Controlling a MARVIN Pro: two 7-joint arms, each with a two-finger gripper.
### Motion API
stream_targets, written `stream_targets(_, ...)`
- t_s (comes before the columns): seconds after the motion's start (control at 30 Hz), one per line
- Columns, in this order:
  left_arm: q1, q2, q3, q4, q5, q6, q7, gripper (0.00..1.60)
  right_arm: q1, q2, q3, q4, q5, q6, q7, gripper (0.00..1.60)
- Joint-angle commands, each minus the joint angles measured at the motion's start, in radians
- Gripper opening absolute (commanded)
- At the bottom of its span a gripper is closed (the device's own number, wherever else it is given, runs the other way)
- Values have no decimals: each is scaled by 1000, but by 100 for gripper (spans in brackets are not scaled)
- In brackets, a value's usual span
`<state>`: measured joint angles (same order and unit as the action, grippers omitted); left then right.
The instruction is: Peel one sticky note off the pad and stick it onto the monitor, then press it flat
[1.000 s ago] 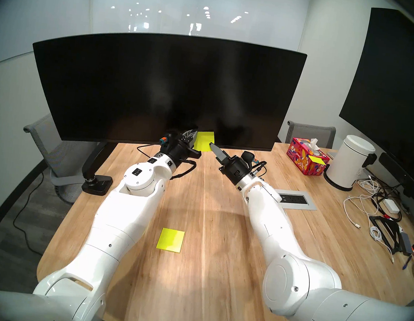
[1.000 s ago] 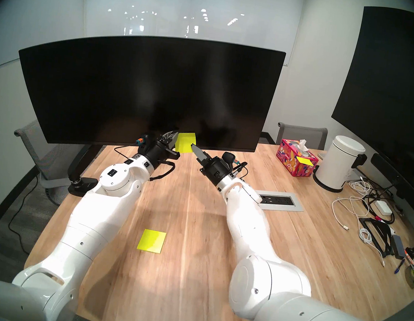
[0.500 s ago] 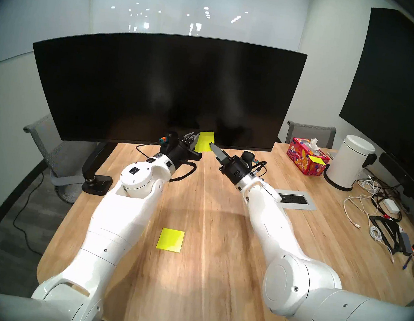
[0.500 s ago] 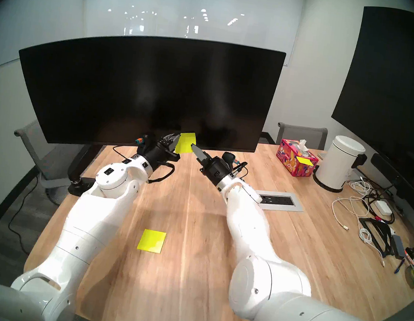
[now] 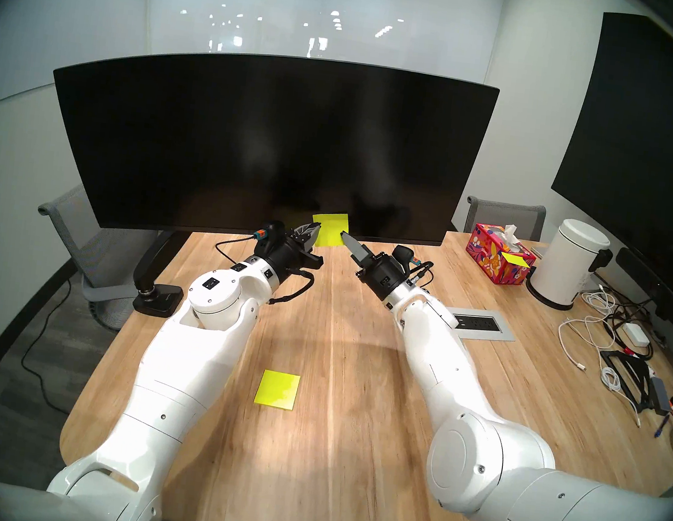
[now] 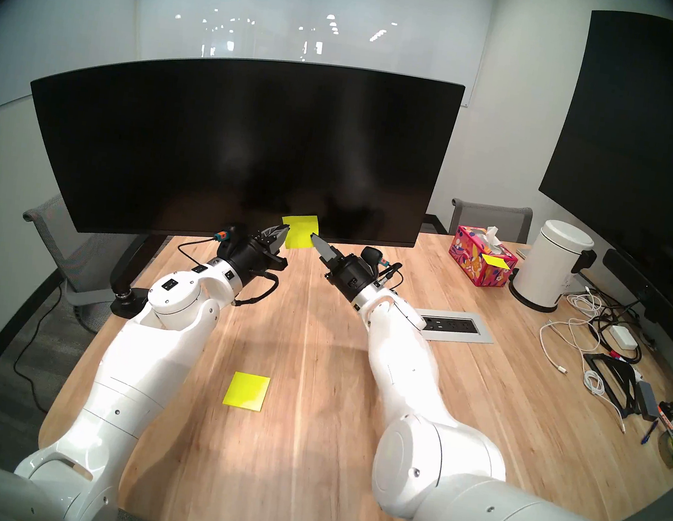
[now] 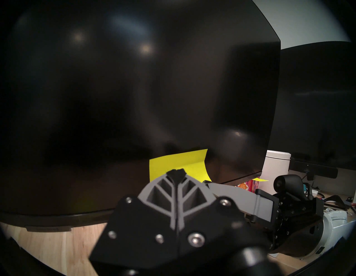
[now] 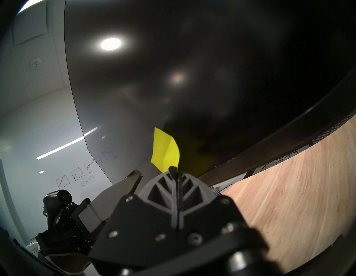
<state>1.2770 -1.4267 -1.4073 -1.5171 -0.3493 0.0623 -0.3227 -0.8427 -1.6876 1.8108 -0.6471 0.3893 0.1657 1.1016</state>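
two tools: left tool (image 5: 316, 226) pinched together, empty; right tool (image 5: 343, 234) clamped on sticky note (image 5: 332, 228) at monitor (image 5: 264, 141) bottom edge, frame center. one pad (image 5: 277, 389) lower center on wood tabletop (image 5: 338, 379). two chairs, meeting room.

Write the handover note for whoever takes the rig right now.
Left gripper: shut, empty, tip at the note's left edge.
Right gripper: shut, pinching the note's lower right corner.
Thin yellow-green sticky note: top strip on the wide curved black monitor, lower part curling off.
Yellow square pad: on the wooden table.
Done: peel, placement.
Left: release, press flat.
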Motion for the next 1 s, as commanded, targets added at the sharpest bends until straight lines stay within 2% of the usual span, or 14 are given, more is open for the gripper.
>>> stream_targets(0.0, -36, -22, 6, -12, 0, -12, 5, 0, 18, -3, 0, -18, 3, 2, 2, 0)
stream_targets(0.57, -68, -43, 36, 27, 1, -12, 14, 0, 18, -3, 0, -19, 3, 2, 1, 0)
stream_targets(0.97, -114, -57, 49, 94, 18, -50, 49, 0, 18, -3, 0, -17, 3, 2, 2, 0)
